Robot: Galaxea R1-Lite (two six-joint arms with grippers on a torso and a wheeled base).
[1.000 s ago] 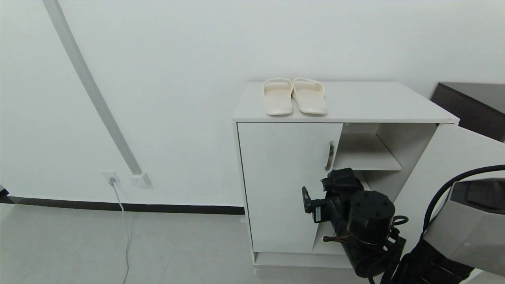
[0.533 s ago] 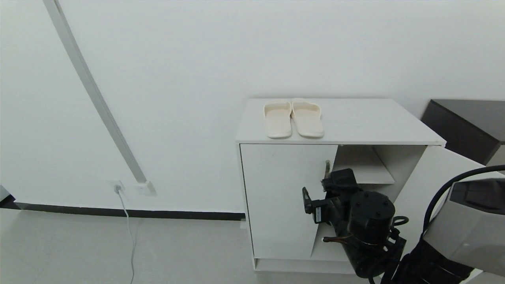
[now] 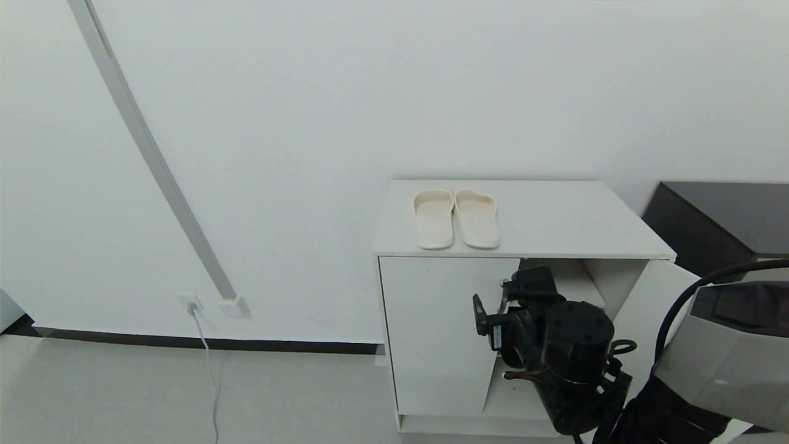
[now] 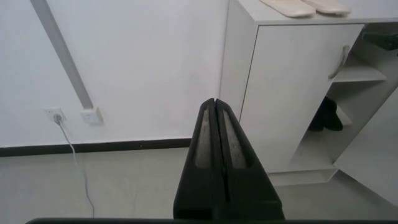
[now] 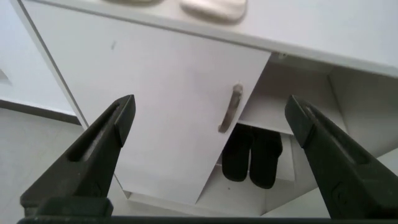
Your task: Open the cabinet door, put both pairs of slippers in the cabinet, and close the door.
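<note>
Head view has the cabinet (image 3: 555, 228) with its right door (image 3: 653, 308) swung open and the cream slippers (image 3: 456, 219) lying side by side on its top, near the front edge above the closed left door (image 3: 444, 333). The right wrist view finds the dark slippers (image 5: 252, 155) already standing on the lower shelf inside, past the left door's handle (image 5: 230, 109). The right hand (image 5: 210, 106) is spread wide and holds nothing, level with that door front; the left hand (image 4: 216, 106) is pressed closed and empty, well back from the cabinet. The cream pair looks like the job now. The spread hand should rise above the cabinet top, come in over both heels, pinch the pair together, and keep clear of the open door.
</note>
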